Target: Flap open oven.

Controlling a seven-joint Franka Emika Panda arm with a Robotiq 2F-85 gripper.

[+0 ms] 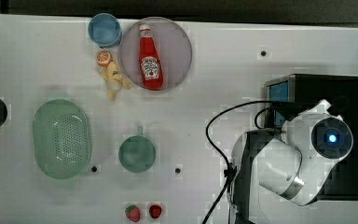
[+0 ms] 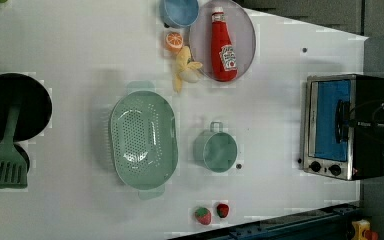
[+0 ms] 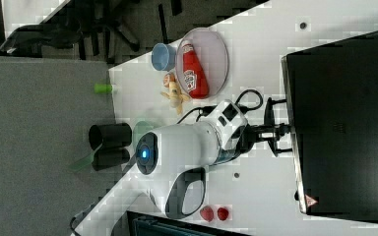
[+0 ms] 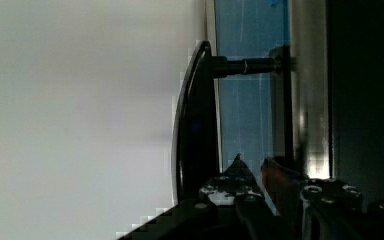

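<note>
Lighting's bright and even on my end, looks overhead: white table nearly blown out in the top view and left view. Shadows soft and short, faint smudges beside the green colander and mug. Heavy compression blocking around object edges in all three off-arm views. Wrist view is murky: oven glass shows streaky blue reflections, a glare strip on its silver frame, black top reads as flat dark. Claw close to lens, soft.
</note>
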